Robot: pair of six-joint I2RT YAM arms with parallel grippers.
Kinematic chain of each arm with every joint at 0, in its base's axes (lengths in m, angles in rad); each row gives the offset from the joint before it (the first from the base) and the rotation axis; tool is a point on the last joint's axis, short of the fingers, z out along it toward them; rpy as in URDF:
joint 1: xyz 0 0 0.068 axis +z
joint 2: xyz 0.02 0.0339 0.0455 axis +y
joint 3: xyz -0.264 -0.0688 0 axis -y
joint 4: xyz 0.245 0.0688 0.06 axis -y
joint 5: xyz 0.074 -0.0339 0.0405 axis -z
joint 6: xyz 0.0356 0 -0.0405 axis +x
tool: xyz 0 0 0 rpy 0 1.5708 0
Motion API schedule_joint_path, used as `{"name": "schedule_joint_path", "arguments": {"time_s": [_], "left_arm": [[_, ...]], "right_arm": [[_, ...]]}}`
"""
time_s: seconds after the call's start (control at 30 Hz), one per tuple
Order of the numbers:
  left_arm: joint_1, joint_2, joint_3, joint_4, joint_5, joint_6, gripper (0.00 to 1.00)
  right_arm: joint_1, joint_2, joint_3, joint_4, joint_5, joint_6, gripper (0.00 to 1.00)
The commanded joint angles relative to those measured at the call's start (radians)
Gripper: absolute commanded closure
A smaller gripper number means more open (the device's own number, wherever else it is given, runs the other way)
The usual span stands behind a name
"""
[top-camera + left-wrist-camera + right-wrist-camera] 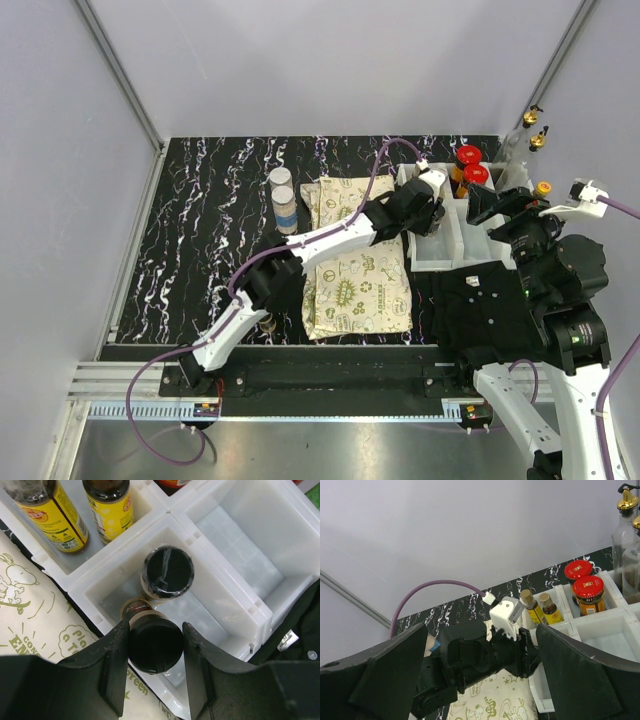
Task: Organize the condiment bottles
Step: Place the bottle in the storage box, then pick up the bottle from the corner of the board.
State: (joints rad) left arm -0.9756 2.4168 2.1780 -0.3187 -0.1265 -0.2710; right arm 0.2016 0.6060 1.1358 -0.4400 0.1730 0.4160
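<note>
Item: black-capped jar [155, 647], dark glass, held by the cap between the two fingers [116, 672] of the left gripper [155, 628], which is closed narrowly on it. It sits in the back-left part of one compartment of the white bin [222, 607]; whether its base rests on the compartment floor cannot be told.

Same compartment: second black-capped jar [167, 572], upright, just beside the held one.

Adjoining compartment: two yellow-labelled bottles [107, 507], dark glass, side by side; in the right wrist view they show tan caps [526, 597].

Compartment to the right of those: two red-capped jars [472, 165], one behind the other, upright.

Far right corner, past the bin: two clear gold-capped bottles [536, 128], tall, close together. An orange-capped bottle [543, 188] stands just near of them.

Left of centre, well apart from the bin: two clear white-capped jars [283, 195], upright on the black marbled table [200, 230], one just behind the other.

Left arm: reaches from its base diagonally across to the bin.

Right gripper [480, 630]: fingers spread wide, holding nothing, facing the left arm's wrist from the right side of the bin.

Surroundings: cream cloth [358, 290] with green cartoon print, lying left of the bin; a second cloth of the same print lies farther back. Black cloth [480, 300] lies near of the bin, on the right.
</note>
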Motion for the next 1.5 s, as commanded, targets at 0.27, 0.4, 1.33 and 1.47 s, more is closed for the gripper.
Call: {"name": "schedule_joint_path", "arguments": {"time_s": [0.27,0.4,1.33,1.47], "left_arm": [[0.038,0.019,0.063,0.044,0.011,-0.028,0.37],[0.041,0.025,0.069,0.044,0.013,-0.028,0.31],[0.104,-0.694,-0.635,0.023,-0.182,-0.071,0.01],[0.147,-0.827,-0.801,-0.016,-0.24,-0.129,0.01]], "right_arm": [[-0.004,-0.003,-0.008,0.023,0.017,-0.008,0.0],[-0.004,-0.003,-0.011,0.026,0.016,-0.008,0.0],[-0.004,0.136,0.004,0.012,-0.111,-0.026,0.01],[-0.002,0.218,0.022,0.012,-0.277,-0.005,0.01]]}}
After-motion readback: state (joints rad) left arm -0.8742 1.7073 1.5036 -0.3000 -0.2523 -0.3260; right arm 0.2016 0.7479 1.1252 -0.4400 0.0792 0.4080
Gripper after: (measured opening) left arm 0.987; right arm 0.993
